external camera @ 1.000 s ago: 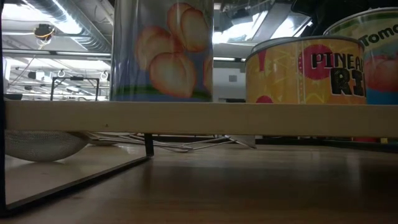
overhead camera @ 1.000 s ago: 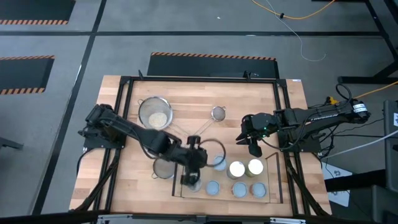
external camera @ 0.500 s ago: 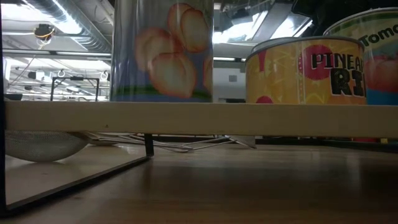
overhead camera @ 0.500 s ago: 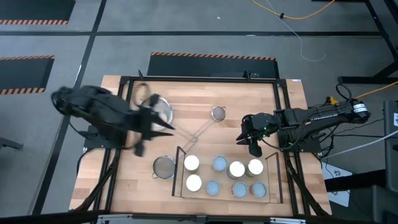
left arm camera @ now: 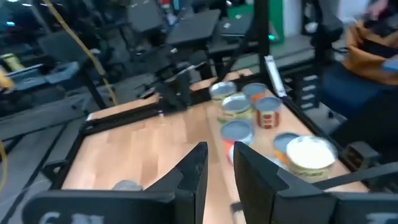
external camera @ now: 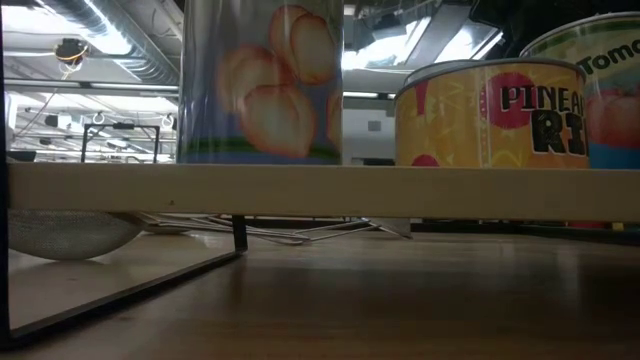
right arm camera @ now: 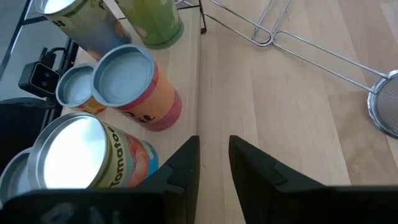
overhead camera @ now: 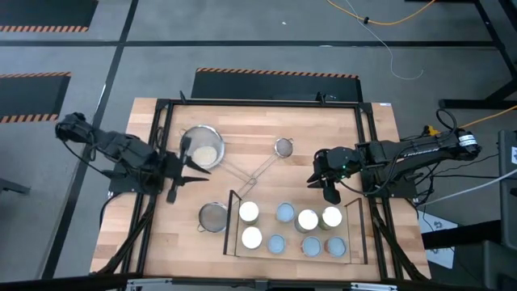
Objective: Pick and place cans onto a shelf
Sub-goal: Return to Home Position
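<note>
Grey floor (overhead camera: pixel 242 36) with orange-black hazard strips (overhead camera: pixel 275 73) and yellow cables (overhead camera: pixel 380 16); ceiling ducting (external camera: pixel 95 25) above.

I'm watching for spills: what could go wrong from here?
The eight cans are crowded on the shelf, so a claw reaching in could topple one. The right claw hangs just beside the nearest cans. The left claw is near the strainer and could snag it.

eight cans (overhead camera: pixel 283 227) stand upright in two rows on the light-wood shelf (overhead camera: pixel 353 230), tops pale or shiny.
</note>
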